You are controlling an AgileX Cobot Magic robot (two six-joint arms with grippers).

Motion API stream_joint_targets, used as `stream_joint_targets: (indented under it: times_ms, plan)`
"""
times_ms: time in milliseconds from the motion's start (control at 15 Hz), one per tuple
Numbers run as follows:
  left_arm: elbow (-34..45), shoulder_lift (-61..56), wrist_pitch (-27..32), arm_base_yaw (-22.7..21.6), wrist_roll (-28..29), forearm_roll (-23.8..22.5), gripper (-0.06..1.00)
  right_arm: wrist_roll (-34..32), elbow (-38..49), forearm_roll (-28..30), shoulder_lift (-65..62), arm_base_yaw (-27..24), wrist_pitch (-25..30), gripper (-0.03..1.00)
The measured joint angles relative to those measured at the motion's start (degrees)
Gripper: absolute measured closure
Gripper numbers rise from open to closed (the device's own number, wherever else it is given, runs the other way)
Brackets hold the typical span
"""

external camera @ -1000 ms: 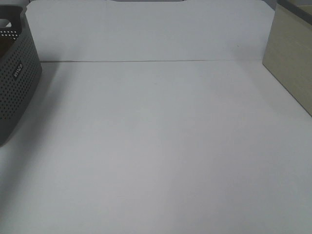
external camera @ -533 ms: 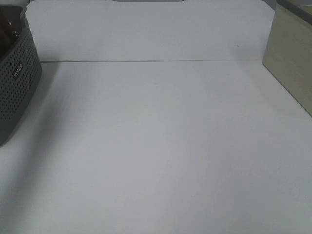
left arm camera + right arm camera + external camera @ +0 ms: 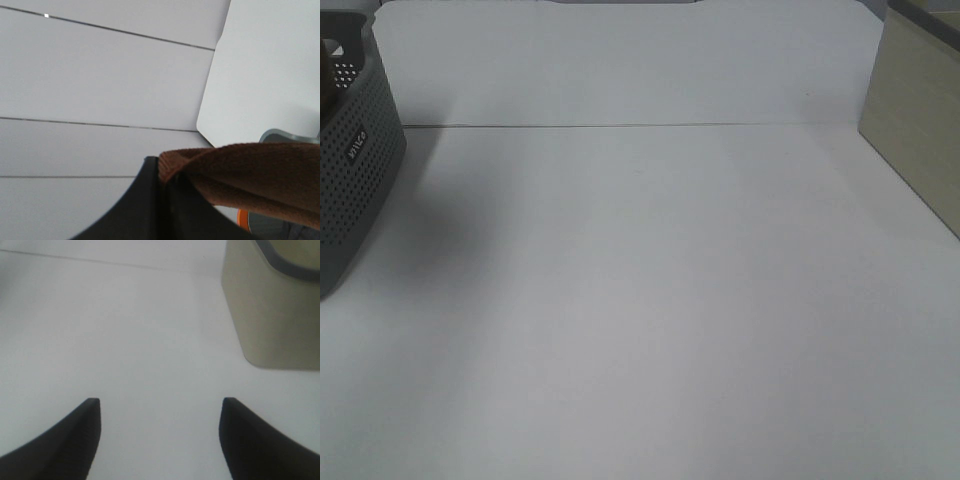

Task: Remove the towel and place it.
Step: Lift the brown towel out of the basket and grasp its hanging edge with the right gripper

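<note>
Left wrist view: my left claw (image 3: 164, 172) is clamped on the towel (image 3: 250, 175), a brown fold held up with pale wall panels behind it. My right claw (image 3: 160, 410) stands apart, gripping nothing, above the white bench (image 3: 150, 340) near a beige box (image 3: 270, 315). From up high I see the grey basket (image 3: 355, 170) at the bench's left edge.

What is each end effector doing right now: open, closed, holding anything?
Left end effector: closed, pinching the reddish-brown towel.
Right end effector: open, holding nothing.
</note>
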State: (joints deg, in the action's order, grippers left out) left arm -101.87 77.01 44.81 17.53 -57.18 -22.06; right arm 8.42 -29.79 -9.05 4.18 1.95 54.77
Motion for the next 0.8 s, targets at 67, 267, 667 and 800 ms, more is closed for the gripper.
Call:
stream_joint_targets:
  times_ms: [67,267,667,800]
  plan:
    - [0.0,-0.5,0.0,2.5,0.0,0.0,0.94,4.4,-0.3,-5.0,3.0,0.0,-5.3,0.31]
    - [0.0,-0.7,-3.9,11.5,-0.1,-0.1,0.94,27.7,-0.3,-30.5,17.0,0.0,-18.0,0.31]
    - [0.0,-0.3,-11.6,26.5,-3.0,0.1,0.94,95.3,-2.7,-82.9,53.4,0.0,5.3,0.31]
    - [0.0,0.3,-11.6,27.7,-4.9,0.1,0.94,99.4,-6.4,-84.5,62.2,0.0,11.7,0.31]
